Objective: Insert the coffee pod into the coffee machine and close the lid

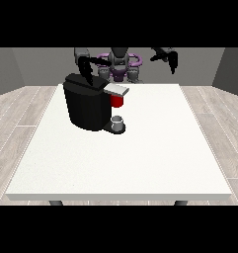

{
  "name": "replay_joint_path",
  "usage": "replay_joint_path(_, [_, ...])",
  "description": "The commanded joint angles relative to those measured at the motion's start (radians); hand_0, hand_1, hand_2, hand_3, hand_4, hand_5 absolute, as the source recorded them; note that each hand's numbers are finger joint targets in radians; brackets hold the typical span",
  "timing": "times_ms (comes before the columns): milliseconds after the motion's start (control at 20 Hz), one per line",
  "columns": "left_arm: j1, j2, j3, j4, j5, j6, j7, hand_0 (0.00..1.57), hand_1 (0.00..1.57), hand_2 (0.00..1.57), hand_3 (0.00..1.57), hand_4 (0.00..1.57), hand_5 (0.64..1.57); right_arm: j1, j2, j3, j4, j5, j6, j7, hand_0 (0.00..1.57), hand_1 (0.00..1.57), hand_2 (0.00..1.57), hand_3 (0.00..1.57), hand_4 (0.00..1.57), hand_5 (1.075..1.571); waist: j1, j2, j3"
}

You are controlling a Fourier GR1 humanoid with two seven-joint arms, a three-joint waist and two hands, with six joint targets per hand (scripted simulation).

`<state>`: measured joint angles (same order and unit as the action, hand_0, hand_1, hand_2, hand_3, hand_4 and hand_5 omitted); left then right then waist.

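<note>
Front view: a black coffee machine stands on the white worktop, left of the middle and toward the far edge. Its grey lid juts out to the right over a red part of the brew head; whether that red part is the coffee pod itself I cannot tell. Below it, a small grey cup sits on the machine's dark base plate.

At the view's left, the hand hangs just over the far top edge of the machine, its dark fingers pointing down; whether they touch the housing, and whether they are released or clenched, I cannot tell. At the view's right, the hand is raised in the air beyond the far edge of the worktop, well apart from the machine, fingers hanging down relaxed and grasping nothing.

Behind the worktop the robot's torso shows grey and purple, and wood-look floor lies around the worktop.
</note>
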<state>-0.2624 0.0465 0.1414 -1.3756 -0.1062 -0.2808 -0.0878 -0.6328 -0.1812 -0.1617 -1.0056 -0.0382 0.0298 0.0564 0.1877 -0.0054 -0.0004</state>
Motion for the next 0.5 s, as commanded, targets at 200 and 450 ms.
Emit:
replay_joint_path(200, [0.037,0.052,0.021,-0.050,0.003,0.024,-0.018,0.00,0.00,0.00,0.00,0.33,1.571,-0.034,0.031,0.050,0.019,0.030,0.004,-0.032,0.00,0.00,0.00,0.00,0.20,1.571,-0.040,0.039,0.0004])
replay_joint_path(450, [0.008,0.022,-0.023,-0.084,-0.011,0.044,0.041,0.00,0.00,0.00,0.00,0.36,1.571,-0.150,-0.003,0.054,0.061,0.060,0.009,-0.036,0.00,0.00,0.00,0.00,0.16,1.571,0.005,0.086,0.0005])
